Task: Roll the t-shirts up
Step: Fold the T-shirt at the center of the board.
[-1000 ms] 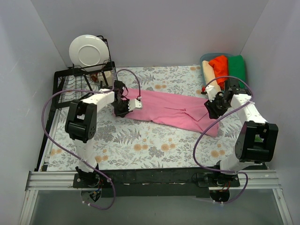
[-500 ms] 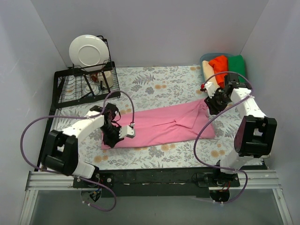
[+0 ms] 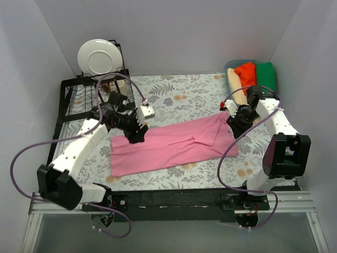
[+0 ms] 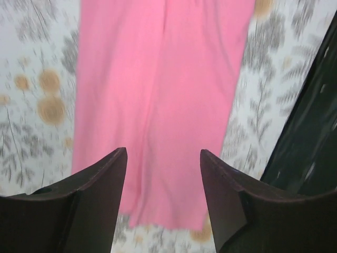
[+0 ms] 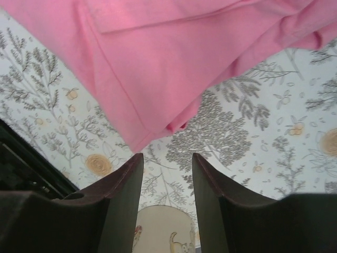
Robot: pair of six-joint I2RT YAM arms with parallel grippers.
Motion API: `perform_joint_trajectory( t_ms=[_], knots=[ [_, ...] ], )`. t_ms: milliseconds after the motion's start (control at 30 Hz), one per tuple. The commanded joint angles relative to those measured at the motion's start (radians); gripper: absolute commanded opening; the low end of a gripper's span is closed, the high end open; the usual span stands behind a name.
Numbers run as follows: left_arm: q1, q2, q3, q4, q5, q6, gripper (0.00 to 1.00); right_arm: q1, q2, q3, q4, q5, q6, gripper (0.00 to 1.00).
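Grippers both spread and empty: left gripper (image 4: 163, 152) hangs over the left end of the pink t-shirt (image 3: 174, 146), right gripper (image 5: 167, 155) over its collar end. Floral tablecloth (image 3: 174, 95) underneath. Pink t-shirt lies flat, folded long, diagonal mid-table. Red-orange t-shirt (image 3: 245, 73), green t-shirt (image 3: 266, 74) and cream t-shirt (image 3: 234, 80) sit in the far-right tub (image 3: 229, 65).

So by my count that's four soft cloth t-shirts: one bright pink t-shirt (image 3: 168, 146), one cream t-shirt (image 3: 234, 80), one red-orange t-shirt (image 3: 245, 72) and one green t-shirt (image 3: 266, 74), plus one round white plate (image 3: 98, 57), one black wire rack (image 3: 71, 90) and one pale blue tub (image 3: 230, 65), all on one floral-print surface (image 3: 184, 97).
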Motion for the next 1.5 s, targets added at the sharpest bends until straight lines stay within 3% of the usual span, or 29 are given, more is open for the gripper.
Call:
perform_joint_trajectory(
  t_ms=[0, 33, 100, 167, 333, 533, 733, 933, 1467],
  knots=[
    [-0.013, 0.219, 0.156, 0.325, 0.265, -0.441, 0.59, -0.011, -0.001, -0.021, -0.127, -0.023, -0.045, 0.50],
    [-0.027, 0.257, 0.182, 0.369, 0.294, -0.561, 0.63, -0.014, 0.018, -0.006, -0.142, -0.060, -0.043, 0.50],
    [-0.065, 0.363, 0.208, 0.524, 0.328, -0.651, 0.64, -0.023, 0.032, 0.003, -0.141, -0.076, -0.028, 0.50],
    [-0.163, 0.456, 0.228, 0.610, 0.301, -0.633, 0.63, -0.035, 0.047, 0.025, -0.119, -0.074, -0.006, 0.50],
    [-0.374, 0.587, 0.251, 0.730, 0.075, -0.527, 0.59, -0.169, 0.120, 0.179, -0.099, -0.132, 0.147, 0.49],
    [-0.499, 0.647, 0.198, 0.939, -0.104, -0.468, 0.59, -0.299, 0.185, 0.325, -0.101, -0.174, 0.241, 0.49],
    [-0.579, 0.702, 0.188, 1.034, -0.163, -0.445, 0.54, -0.330, 0.155, 0.251, -0.093, -0.203, 0.244, 0.49],
    [-0.623, 0.784, 0.239, 1.068, -0.146, -0.384, 0.37, -0.339, 0.121, 0.175, -0.079, -0.209, 0.239, 0.48],
    [-0.636, 0.841, 0.290, 1.063, -0.166, -0.364, 0.30, -0.397, 0.159, 0.177, -0.102, -0.249, 0.227, 0.46]
  ],
)
